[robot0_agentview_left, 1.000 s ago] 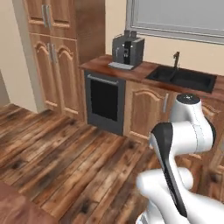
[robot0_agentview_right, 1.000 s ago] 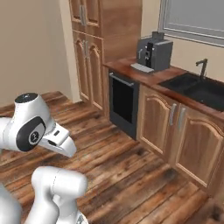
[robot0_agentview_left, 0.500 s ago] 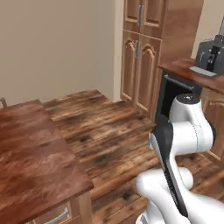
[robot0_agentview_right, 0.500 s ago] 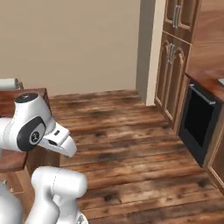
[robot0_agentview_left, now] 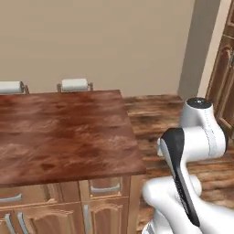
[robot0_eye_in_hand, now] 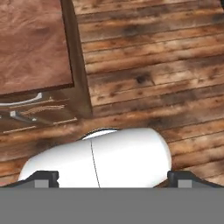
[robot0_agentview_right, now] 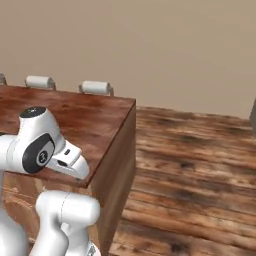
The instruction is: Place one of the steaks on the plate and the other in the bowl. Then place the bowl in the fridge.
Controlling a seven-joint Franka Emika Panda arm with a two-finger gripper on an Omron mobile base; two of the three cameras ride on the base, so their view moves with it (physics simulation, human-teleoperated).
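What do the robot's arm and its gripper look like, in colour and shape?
The arm is glossy white with rounded, tube-like links and a broad black band along one link. A dark round cap with a small mark sits on the wrist joint. The gripper has two small dark grey, blocky fingertips. No cables show.

Hand view: claw [robot0_eye_in_hand: 113,178] fingertips [robot0_eye_in_hand: 43,178] set wide apart, nothing between them. Desk [robot0_eye_in_hand: 30,43] corner with reddish wood top at upper left; cabinet front with metal handles [robot0_eye_in_hand: 19,103] below. Plank wooden floor [robot0_eye_in_hand: 157,65] elsewhere.
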